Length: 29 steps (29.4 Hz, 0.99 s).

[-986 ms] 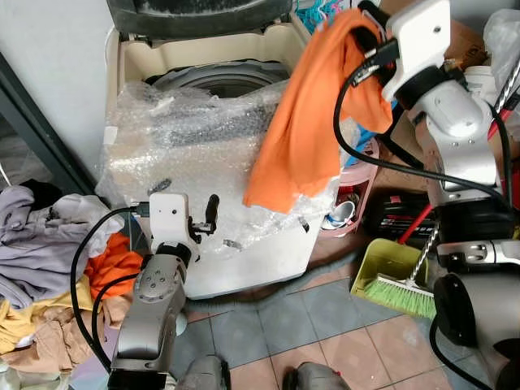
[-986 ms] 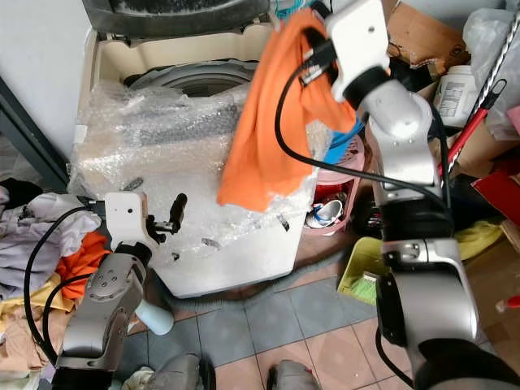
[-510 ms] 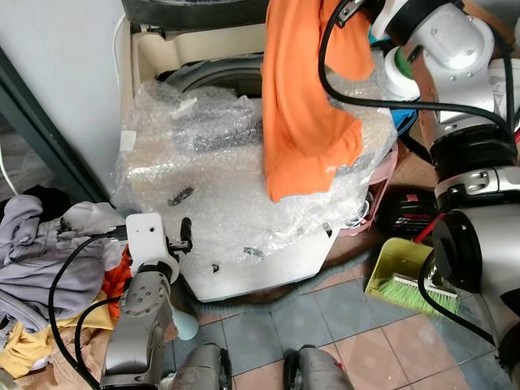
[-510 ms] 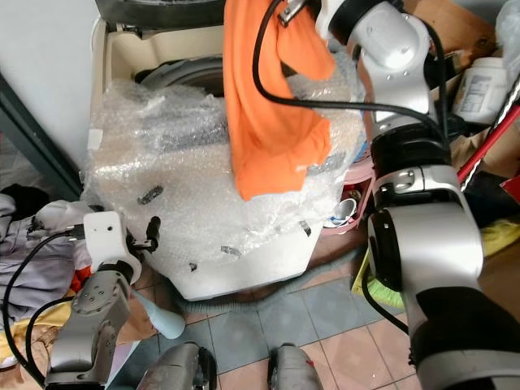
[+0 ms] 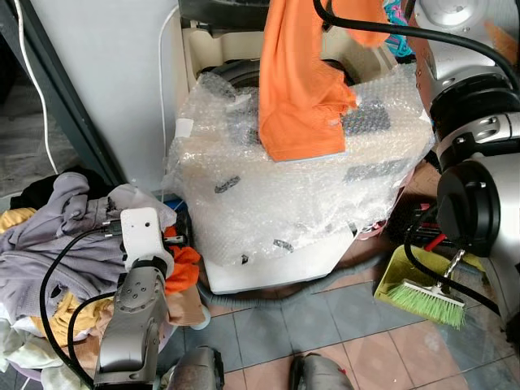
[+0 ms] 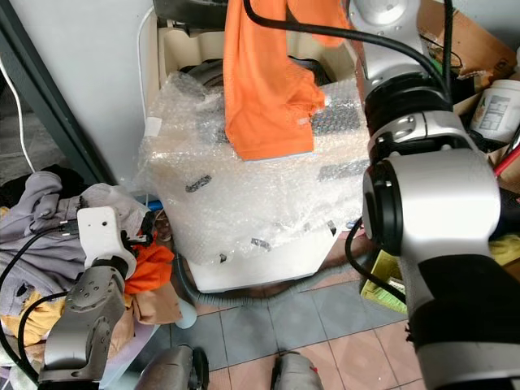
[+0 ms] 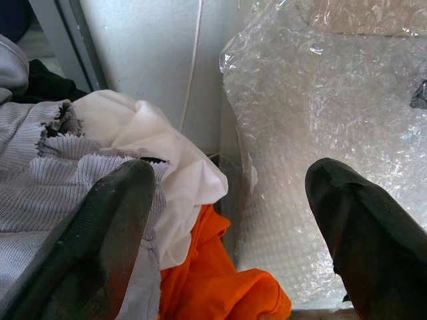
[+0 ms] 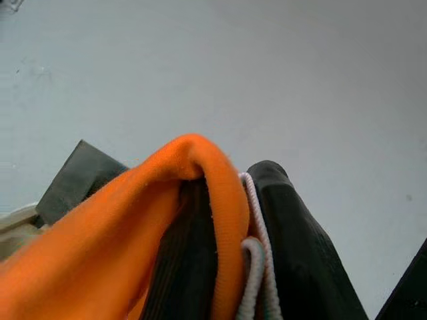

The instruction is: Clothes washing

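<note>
Orange cloth is hanging high over the washing machine (image 5: 268, 244), and that is where the work is. The right gripper (image 8: 227, 220) is pinching the orange garment (image 5: 301, 89) between its closed black fingers, with a white drawstring caught in the same pinch, and the arm is lifting it above the open tub (image 5: 236, 75) so the loose end is draping down onto the bubble wrap (image 5: 244, 187) that is covering the machine's front and top. Holding it that high is probably meant to let the fabric clear the rim and the wrap before it is lowered into the drum.

The left gripper (image 7: 227, 213) is hanging low beside the machine, fingers spread wide and holding nothing, and is pointing at the laundry pile (image 5: 57, 244) on the floor, presumably waiting for the next piece.

From the head cameras the pinch itself is cut off at the top edge; the right wrist camera is showing it plainly, fold of orange against a pale wall. The left wrist camera is showing a white garment (image 7: 153, 153) and another orange piece (image 7: 213, 287) tucked against the wrap. A green brush and dustpan (image 5: 414, 284) are lying on the tiles to the right, though the brush's handle is hard to follow.
</note>
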Tool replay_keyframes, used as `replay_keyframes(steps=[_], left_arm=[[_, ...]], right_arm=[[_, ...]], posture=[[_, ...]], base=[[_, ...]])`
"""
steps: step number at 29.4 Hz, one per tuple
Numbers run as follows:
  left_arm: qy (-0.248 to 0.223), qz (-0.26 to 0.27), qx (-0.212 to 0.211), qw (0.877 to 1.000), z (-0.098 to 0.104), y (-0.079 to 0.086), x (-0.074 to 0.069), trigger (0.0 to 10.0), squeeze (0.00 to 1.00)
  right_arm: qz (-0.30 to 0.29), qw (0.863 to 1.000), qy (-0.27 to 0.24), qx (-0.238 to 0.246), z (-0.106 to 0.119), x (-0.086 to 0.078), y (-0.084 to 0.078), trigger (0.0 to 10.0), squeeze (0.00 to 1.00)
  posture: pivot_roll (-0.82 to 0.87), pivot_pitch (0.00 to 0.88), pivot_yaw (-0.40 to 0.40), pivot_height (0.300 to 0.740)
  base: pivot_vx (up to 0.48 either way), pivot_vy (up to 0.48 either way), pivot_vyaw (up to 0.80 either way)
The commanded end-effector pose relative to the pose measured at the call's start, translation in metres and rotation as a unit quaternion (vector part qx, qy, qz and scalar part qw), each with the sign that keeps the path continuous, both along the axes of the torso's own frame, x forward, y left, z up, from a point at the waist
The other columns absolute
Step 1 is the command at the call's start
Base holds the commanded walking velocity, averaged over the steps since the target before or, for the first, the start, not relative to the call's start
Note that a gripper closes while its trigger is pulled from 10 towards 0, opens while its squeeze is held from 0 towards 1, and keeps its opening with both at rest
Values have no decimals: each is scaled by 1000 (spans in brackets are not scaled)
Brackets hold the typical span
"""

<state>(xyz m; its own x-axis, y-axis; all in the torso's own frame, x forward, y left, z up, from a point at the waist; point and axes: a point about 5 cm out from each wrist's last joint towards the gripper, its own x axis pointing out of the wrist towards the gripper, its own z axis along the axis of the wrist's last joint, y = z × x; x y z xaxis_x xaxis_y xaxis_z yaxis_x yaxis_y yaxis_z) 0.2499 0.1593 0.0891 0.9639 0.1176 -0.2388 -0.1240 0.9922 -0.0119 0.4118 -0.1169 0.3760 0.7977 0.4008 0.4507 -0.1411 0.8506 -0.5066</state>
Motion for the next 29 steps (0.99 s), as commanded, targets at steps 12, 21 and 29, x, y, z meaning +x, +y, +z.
replay_keyframes(steps=[12,21,29], left_arm=[[2,-3,3,1000,4,-1,-6,10000,0],[6,-5,2,1000,1,-3,-6,10000,0],[5,-6,8,1000,1,-3,-4,10000,0]], right_arm=[[-36,939,336,69,-145,11,-23,10000,498],[70,984,142,87,-108,-4,-30,10000,1000],[82,985,79,127,-108,-36,-52,10000,1000]], posture=[[78,97,-25,740],[49,95,-23,740],[27,89,-15,740]], base=[[0,0,0],[0,0,0],[0,0,0]])
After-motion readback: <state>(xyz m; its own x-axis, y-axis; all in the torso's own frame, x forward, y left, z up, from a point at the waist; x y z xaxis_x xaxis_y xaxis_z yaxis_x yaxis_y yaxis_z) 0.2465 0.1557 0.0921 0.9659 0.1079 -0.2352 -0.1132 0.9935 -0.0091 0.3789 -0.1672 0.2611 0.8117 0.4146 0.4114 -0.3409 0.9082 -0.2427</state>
